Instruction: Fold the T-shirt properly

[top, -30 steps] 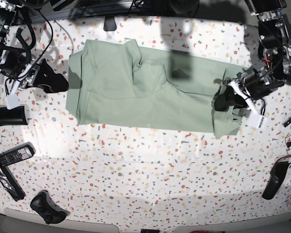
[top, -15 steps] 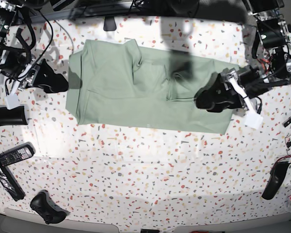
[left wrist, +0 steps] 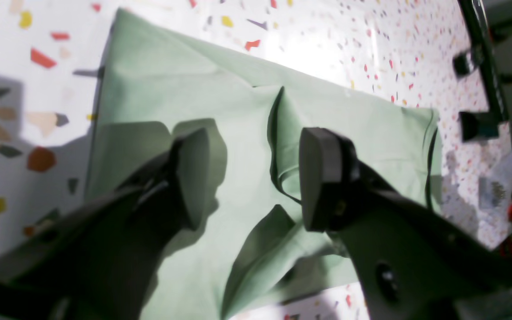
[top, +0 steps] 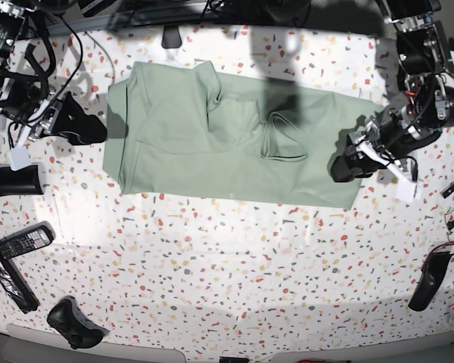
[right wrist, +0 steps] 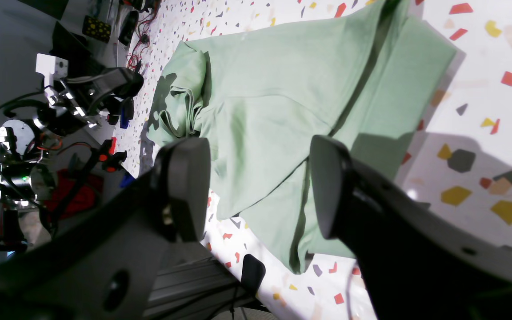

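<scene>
The T-shirt (top: 227, 140) was laid long axis arm to arm, its end nearer the empty, open-jawed left gripper (top: 346, 163), while the right gripper (top: 87, 127), also open, was parked just off the opposite end.

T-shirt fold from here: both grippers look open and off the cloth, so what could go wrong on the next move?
1. The flap just laid onto the T-shirt sits as a raised loop, not flat; folding over it may lock in a crease.
2. The left gripper hangs open well above the shirt's end; sweeping sideways once lowered could snag and drag it.
3. The right gripper sits beside the other end, where layers are stacked; it may pinch only one.
</scene>
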